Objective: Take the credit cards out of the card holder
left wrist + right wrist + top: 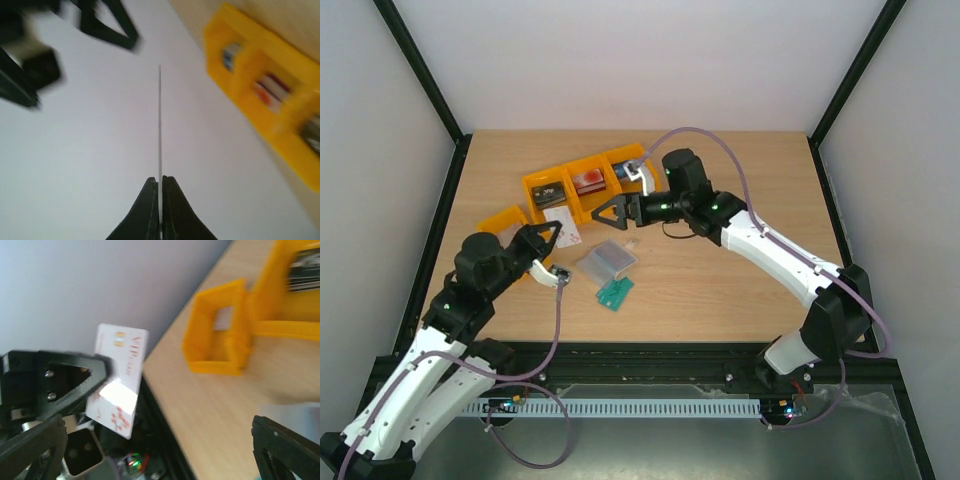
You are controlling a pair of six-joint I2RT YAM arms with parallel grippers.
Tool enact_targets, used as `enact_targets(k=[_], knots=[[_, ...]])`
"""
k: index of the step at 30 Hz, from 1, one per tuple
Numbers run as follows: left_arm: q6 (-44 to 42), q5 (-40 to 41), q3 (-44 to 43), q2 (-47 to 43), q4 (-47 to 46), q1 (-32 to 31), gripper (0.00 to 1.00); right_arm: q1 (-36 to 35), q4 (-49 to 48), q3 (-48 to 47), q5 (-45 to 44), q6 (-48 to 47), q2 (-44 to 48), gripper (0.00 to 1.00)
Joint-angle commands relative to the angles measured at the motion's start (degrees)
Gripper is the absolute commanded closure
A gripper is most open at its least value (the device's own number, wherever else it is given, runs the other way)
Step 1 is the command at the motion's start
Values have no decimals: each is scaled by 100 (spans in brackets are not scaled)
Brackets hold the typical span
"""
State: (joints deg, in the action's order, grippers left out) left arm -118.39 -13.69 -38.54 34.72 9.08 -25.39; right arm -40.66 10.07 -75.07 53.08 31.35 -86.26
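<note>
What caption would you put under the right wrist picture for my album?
The left gripper holds up a white card near a yellow bin.

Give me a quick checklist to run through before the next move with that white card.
1. Left tool shut on white card, card seen edge-on between its fingers: ok.
2. Right tool open and apart from the card: ok.
3. Card holder lying on the table, gripped by neither tool: ok.
4. Green card out on the table near the holder: ok.
5. Holder emptied of cards: cannot tell.
</note>
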Motion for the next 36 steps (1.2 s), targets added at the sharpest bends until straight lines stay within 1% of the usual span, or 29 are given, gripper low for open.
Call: enact_targets(k=[1, 3, 4, 5, 6, 7, 8, 9, 10, 12, 18, 21, 23, 25, 29, 32, 36], knots=[[1126, 3148, 214, 169, 1460, -124, 98, 308, 890, -75, -1793, -296, 73, 1], [2236, 4326, 9, 716, 2059, -120, 98, 366, 1086, -73, -2141, -367, 59, 1], [2948, 4711, -265, 1067, 2686, -97, 98, 388, 1116, -60, -2171, -381, 49, 1], [3622, 4923, -550, 1476, 3403, -77, 98, 406, 1109, -46, -2131, -392, 29, 1], [4360, 4981, -905, 1865, 4204, -54, 98, 410, 1079, -31, -2068, -401, -1, 1], [4983, 4852, -1194, 2275, 4841, 2, 98, 410, 1062, -32, -2023, -395, -23, 1], [5541, 4648, -1503, 2640, 5288, 95, 98, 410, 1047, -34, -1984, -393, -53, 1], [5873, 4428, -1784, 2919, 5569, 219, 98, 410, 1038, -38, -1955, -389, -80, 1], [6044, 4219, -1990, 3143, 5663, 381, 98, 408, 1027, -42, -1930, -388, -97, 1], [6144, 4022, -2253, 3461, 5484, 709, 98, 410, 1007, -32, -1885, -384, -119, 1], [6304, 4111, -2271, 4526, 4457, 1618, 98, 416, 1092, 34, -2001, -466, 0, 1], [6831, 4001, -2810, 5292, 4361, 2064, 98, 419, 1144, 117, -2085, -551, 108, 1], [7205, 3956, -3108, 5647, 4195, 2126, 98, 428, 1132, 183, -2160, -575, 175, 1], [7378, 3955, -3190, 5759, 3897, 2077, 98, 436, 1138, 205, -2173, -588, 184, 1], [7494, 3990, -3224, 5810, 3595, 2038, 98, 444, 1177, 201, -2175, -608, 162, 1], [7573, 4166, -3297, 5894, 3581, 2033, 98, 447, 1172, 218, -2196, -620, 159, 1], [7504, 4177, -3351, 5890, 3425, 1968, 98, 454, 1147, 225, -2157, -630, 109, 1]])
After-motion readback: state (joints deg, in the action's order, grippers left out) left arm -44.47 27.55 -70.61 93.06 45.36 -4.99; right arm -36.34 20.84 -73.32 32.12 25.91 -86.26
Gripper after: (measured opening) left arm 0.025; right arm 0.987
